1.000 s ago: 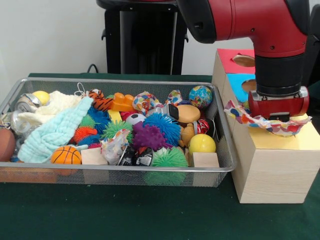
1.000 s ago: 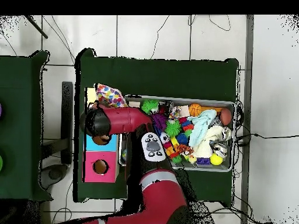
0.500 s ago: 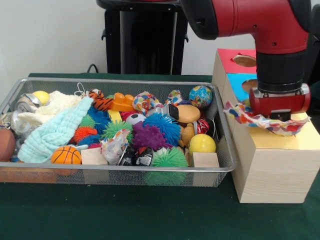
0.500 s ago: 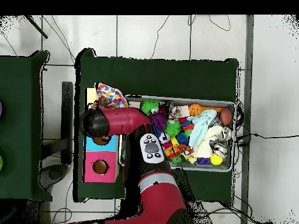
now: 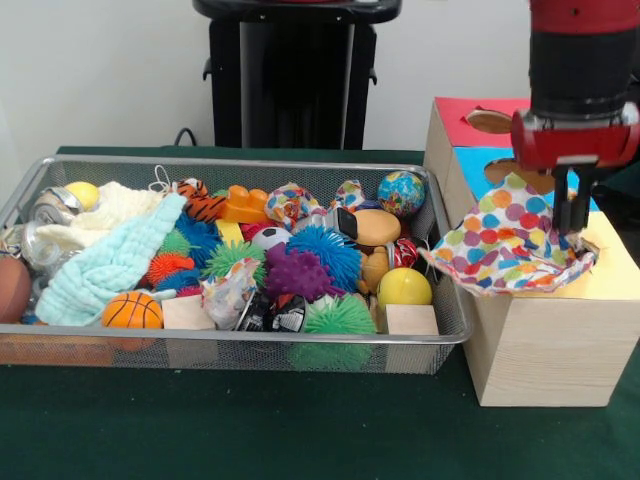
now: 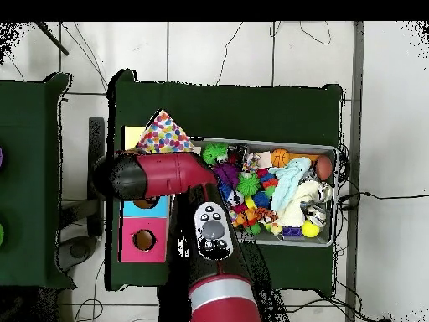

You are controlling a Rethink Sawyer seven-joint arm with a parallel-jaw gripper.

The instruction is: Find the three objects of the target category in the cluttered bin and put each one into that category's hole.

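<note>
Gripper point(image 5: 574, 214) risen, dotted cloth point(image 5: 508, 246) spread over box point(image 5: 545, 340), no writing legible

Cloth point(image 5: 510, 245) atop box point(image 5: 545, 340), right of toy-filled bin point(image 5: 440, 330).
</note>
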